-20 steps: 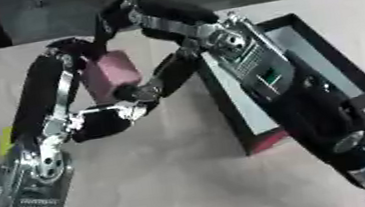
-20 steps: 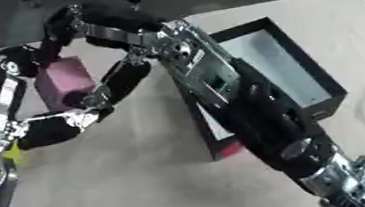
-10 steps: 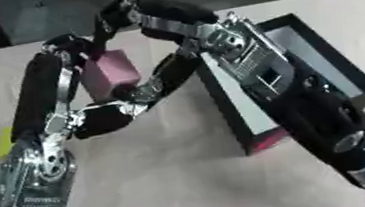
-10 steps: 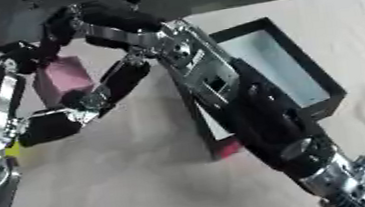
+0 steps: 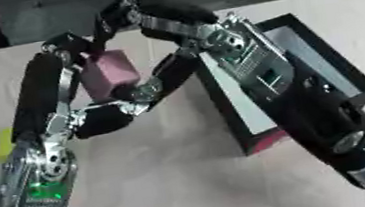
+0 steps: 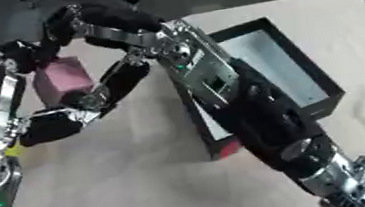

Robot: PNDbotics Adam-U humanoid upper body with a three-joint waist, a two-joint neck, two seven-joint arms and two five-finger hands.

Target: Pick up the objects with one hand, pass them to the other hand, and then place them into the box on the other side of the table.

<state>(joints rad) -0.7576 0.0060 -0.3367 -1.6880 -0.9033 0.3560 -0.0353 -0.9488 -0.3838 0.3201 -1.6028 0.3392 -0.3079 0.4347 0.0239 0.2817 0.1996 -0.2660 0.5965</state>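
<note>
Handover in progress: pink rectangular block [image 5: 108, 74] sitting mid-air above worktop [image 5: 169, 178], left of open black box [image 6: 292, 73]. Right hand [image 5: 132, 96] holding block between its top and lower end; left hand [image 5: 82, 50] opening to let go of block.

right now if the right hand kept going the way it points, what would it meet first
Most likely the pink block: the right hand reaches left towards it and already holds it between its top and lower end. The left hand is opening to let go of the block. Depth between them is unclear.
</note>
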